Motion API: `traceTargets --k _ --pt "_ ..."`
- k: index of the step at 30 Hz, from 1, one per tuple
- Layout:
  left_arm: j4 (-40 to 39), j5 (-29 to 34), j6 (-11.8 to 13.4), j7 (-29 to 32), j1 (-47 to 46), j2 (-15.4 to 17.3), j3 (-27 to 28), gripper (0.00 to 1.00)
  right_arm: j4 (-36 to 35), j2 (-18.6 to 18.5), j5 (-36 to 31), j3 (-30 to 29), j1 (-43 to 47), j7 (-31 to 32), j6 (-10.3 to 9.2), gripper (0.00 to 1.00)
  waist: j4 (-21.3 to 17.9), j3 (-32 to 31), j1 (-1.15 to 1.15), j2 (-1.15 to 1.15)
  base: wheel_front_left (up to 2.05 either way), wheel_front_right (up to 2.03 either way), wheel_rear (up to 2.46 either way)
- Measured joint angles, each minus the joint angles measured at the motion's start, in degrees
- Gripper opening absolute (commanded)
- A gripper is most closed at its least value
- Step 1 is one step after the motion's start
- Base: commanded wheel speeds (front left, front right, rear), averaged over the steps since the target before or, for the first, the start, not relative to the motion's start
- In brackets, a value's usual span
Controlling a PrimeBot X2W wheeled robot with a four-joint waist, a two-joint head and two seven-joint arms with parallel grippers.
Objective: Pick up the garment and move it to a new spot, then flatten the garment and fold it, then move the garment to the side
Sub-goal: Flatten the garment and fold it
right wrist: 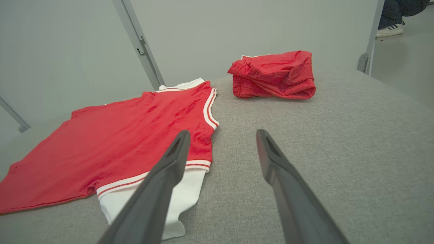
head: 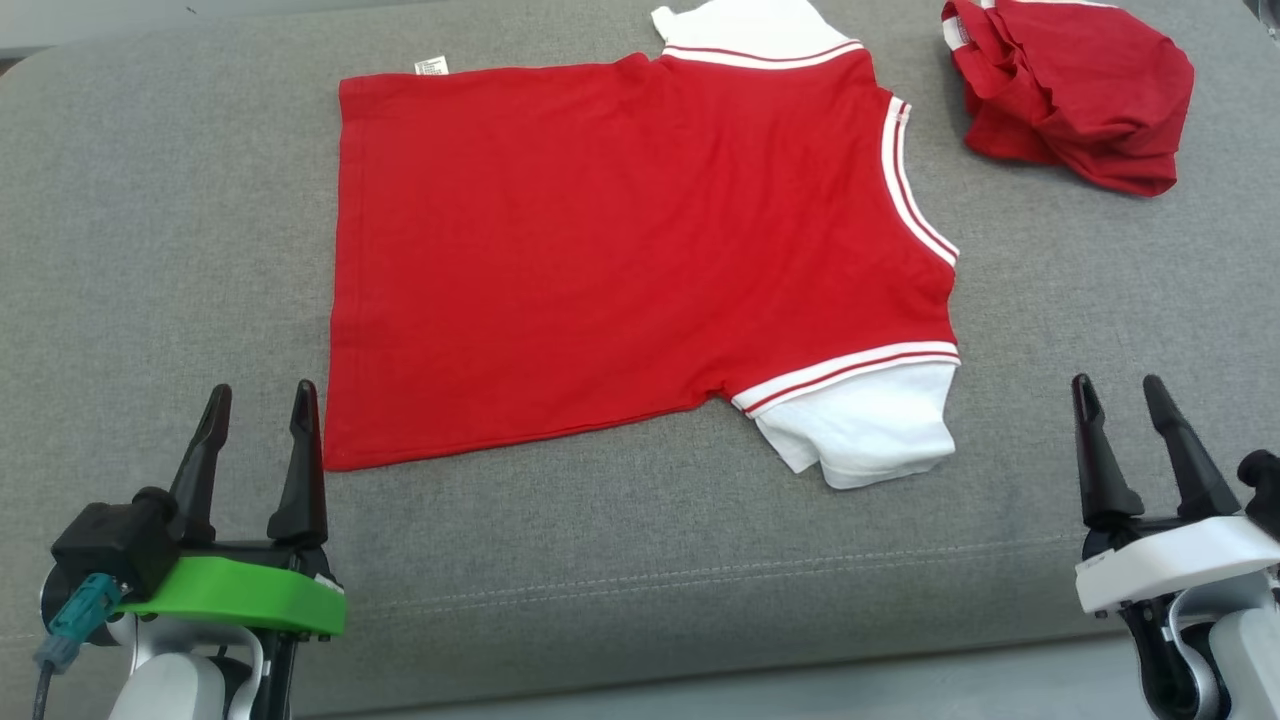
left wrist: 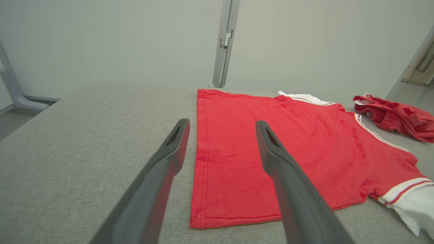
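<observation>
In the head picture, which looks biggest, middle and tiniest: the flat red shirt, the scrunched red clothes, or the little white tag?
1. flat red shirt: biggest.
2. scrunched red clothes: middle, though bunched up and farther away.
3. little white tag: tiniest.

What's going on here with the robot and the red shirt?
Nothing is held right now. A red shirt with white sleeves lies spread flat on the grey fabric cushion. The left end effector and right end effector sit open near the front edge, one at each side. A crumpled red garment lies at the far right. No fold yet.
</observation>
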Motion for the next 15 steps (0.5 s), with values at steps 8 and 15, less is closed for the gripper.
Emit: traceTargets --k 8,15 --pt "0.99 1.02 -1.86 0.0 0.04 -0.43 -2.52 1.0 6.39 0.66 2.13 3.13 -0.06 2.12 2.21 1.0 0.69 1.82 0.0 0.0 0.0 0.0 0.0" --pt "3.28 1.35 -2.25 0.0 0.03 -0.77 -3.83 1.0 10.6 2.43 3.64 5.1 -2.42 4.12 3.44 1.0 1.5 3.55 0.0 0.0 0.0 0.0 0.0"
